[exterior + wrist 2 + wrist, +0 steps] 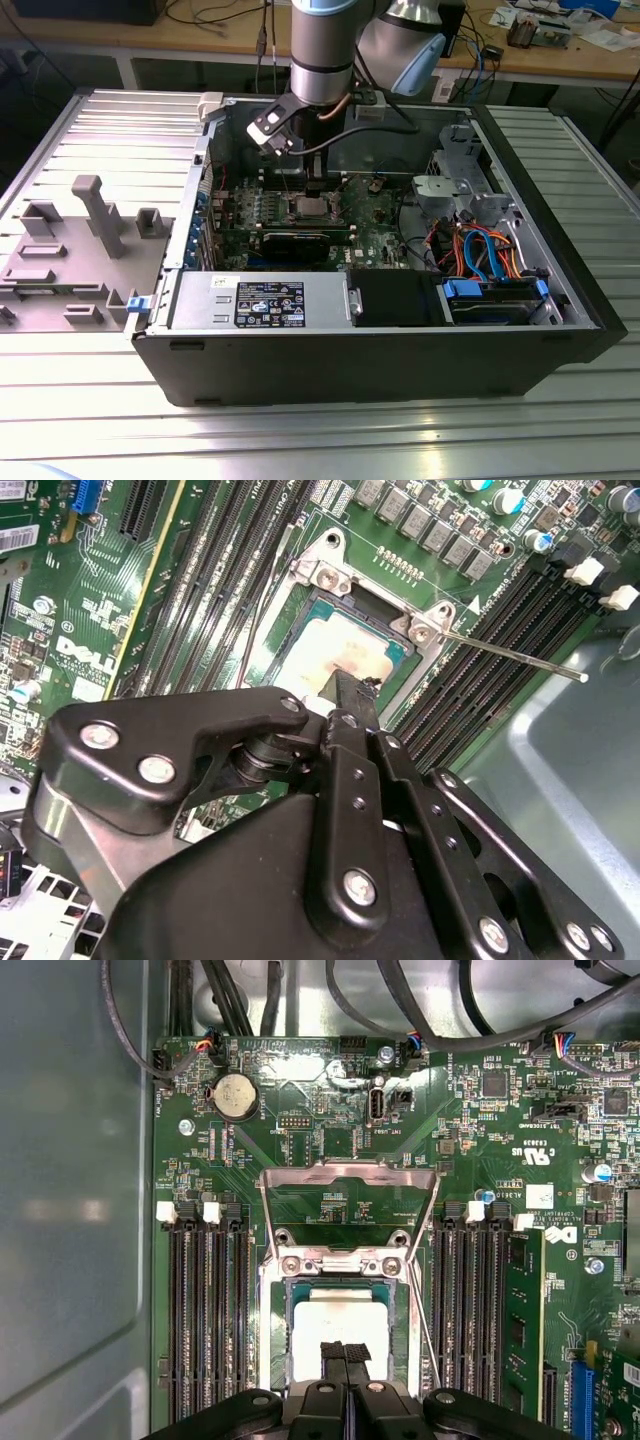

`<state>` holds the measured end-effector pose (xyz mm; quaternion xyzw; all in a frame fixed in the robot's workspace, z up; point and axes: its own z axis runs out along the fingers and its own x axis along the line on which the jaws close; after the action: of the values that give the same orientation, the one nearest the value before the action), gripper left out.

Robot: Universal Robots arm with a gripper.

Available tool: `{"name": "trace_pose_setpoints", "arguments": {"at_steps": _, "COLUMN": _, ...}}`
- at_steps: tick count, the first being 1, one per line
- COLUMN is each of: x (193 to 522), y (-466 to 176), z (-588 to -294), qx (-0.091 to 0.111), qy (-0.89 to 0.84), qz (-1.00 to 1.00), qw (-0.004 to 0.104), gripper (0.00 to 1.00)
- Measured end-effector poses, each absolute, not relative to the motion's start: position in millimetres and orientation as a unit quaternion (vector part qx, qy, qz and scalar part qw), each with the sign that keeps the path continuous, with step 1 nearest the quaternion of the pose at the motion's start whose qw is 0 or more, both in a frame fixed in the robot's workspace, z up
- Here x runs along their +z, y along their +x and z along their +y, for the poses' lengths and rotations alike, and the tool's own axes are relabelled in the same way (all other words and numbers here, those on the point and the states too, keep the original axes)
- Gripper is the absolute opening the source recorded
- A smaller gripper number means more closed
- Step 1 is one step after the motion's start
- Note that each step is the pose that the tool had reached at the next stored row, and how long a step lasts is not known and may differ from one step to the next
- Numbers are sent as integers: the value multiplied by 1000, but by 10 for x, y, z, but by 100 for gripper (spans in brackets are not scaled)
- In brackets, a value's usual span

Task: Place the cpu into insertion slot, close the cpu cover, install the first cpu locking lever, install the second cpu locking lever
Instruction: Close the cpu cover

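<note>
In the socket at the middle of the green motherboard, the cpu is lying flat, apparently seated. The cpu cover is standing swung open, leaving the chip reachable. The tool, fingers pinched together and holding nothing, is poising over the chip.

one cpu, one cpu cover and two thin wire levers. one gripper with two fingers. one robot arm, one computer case and one green motherboard. on the board, one coin battery and four white slot latches. in the exterior view, one grey fixture block at nine o'clock from the case.
</note>
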<state>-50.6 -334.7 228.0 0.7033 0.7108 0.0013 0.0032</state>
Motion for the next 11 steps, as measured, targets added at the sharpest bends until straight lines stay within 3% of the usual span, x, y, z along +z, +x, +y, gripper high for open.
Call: {"name": "trace_pose_setpoints", "arguments": {"at_steps": 11, "x": 2307, "y": -506, "z": -3347, "qx": 1, "qy": 703, "qz": 711, "qw": 3, "gripper": 11}}
